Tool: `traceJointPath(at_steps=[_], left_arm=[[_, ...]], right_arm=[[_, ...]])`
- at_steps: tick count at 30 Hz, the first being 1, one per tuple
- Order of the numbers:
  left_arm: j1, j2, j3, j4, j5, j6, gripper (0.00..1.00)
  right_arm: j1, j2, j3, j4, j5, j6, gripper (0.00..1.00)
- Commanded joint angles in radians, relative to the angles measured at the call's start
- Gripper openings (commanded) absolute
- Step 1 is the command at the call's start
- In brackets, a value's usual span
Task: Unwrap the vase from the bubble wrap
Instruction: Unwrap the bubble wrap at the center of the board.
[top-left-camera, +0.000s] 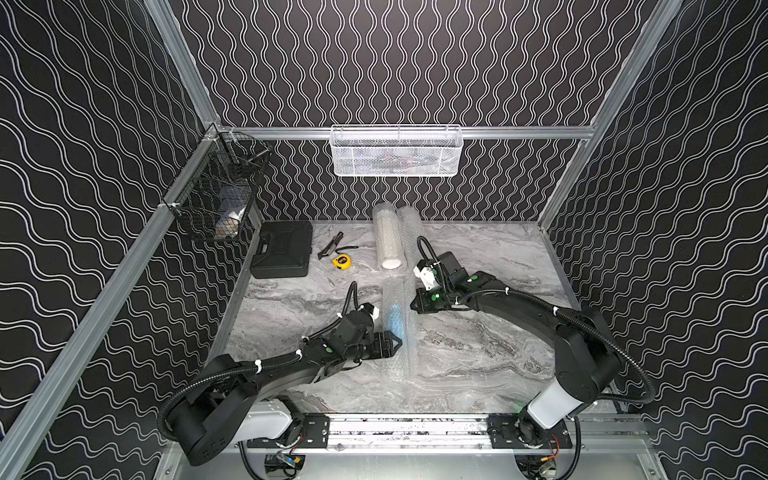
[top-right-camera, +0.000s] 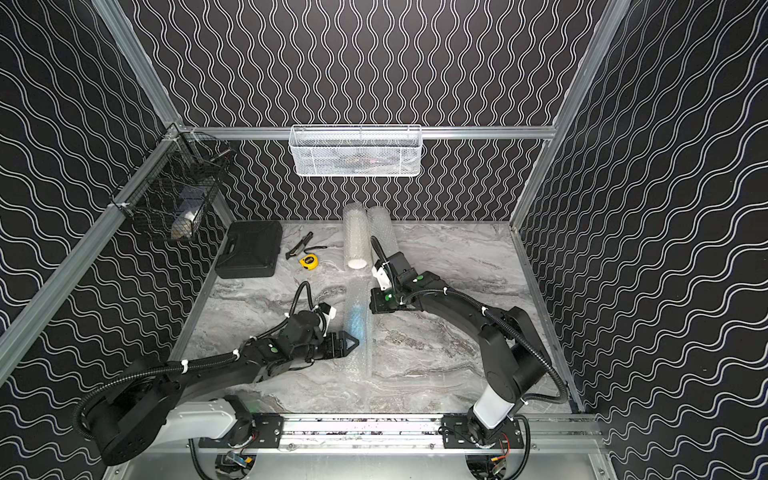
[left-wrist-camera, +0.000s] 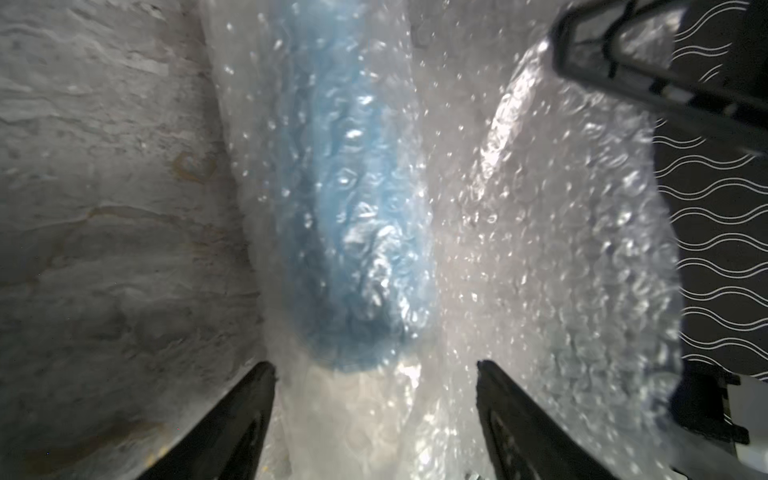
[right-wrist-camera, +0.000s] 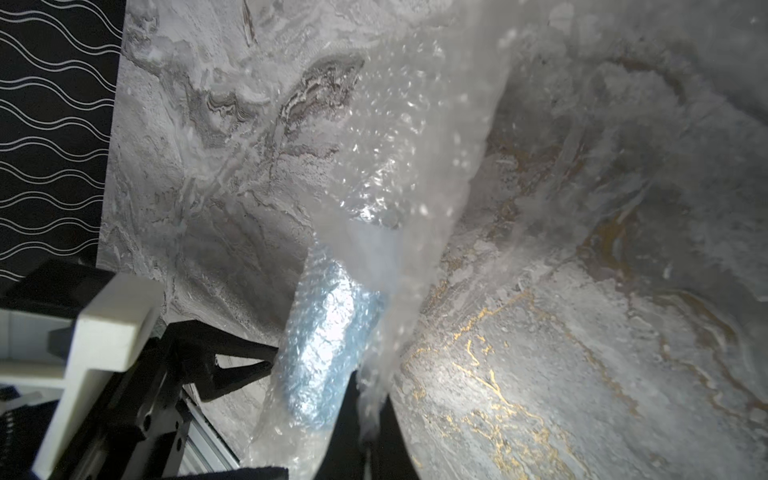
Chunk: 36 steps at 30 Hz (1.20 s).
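Pinching the bubble wrap (right-wrist-camera: 399, 166) with our right gripper (top-left-camera: 415, 305), we have our left gripper (left-wrist-camera: 374, 365) spread wide. Pulling hard could roll the vase (left-wrist-camera: 353, 208) away.

Marble table (top-left-camera: 498, 353), bubble wrap (top-left-camera: 395, 291), case (top-left-camera: 282, 249), perhaps cutter (top-left-camera: 330, 245)

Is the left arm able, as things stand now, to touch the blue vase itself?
Probably not. The vase lies just ahead of the open left tool, but bubble wrap covers all of it that shows, so the tool would meet wrap first. The right tool pinches only a wrap edge.
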Motion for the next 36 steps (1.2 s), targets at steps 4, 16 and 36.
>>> traceJointPath(at_steps=[4, 16, 36], left_arm=[[0.002, -0.046, 0.062, -0.155, -0.124, 0.038, 0.88], [0.023, -0.073, 0.079, -0.246, -0.214, 0.036, 0.88], [0.094, -0.166, 0.094, -0.435, -0.356, 0.103, 0.88]], right_arm=[[0.000, -0.027, 0.046, -0.087, 0.040, -0.060, 0.00], [0.000, -0.089, 0.083, -0.131, 0.069, -0.074, 0.00], [-0.001, -0.189, 0.060, -0.123, 0.157, -0.057, 0.00]])
